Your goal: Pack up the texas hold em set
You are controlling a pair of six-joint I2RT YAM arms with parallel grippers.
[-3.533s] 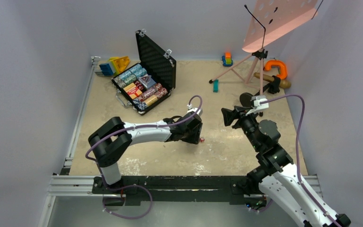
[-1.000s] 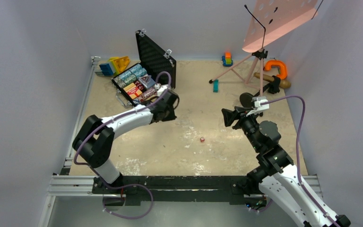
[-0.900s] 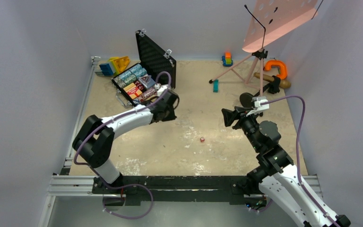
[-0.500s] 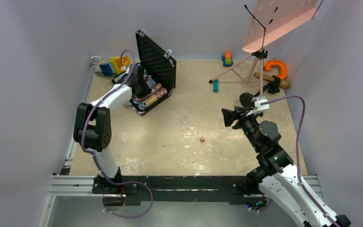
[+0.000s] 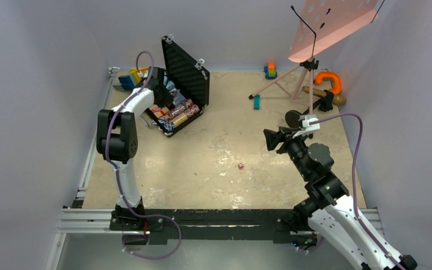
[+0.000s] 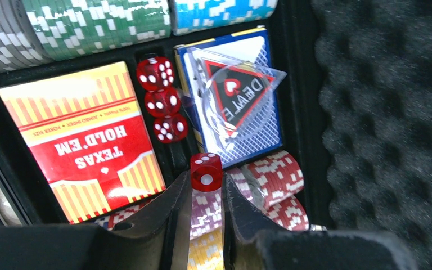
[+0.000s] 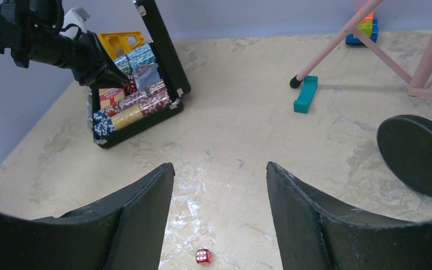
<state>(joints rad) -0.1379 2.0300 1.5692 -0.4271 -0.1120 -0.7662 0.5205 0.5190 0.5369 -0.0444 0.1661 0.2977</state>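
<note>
Glossy red die (rounded corners, white pips) in left claw

White-shelled left arm and right arm — black joints, black jaws (purple cables trailing).

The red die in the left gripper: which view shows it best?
Left wrist. The red die sits close up, pinched in the left gripper over the open case. From top external the left arm hides it; from right wrist it is too small to make out.
</note>
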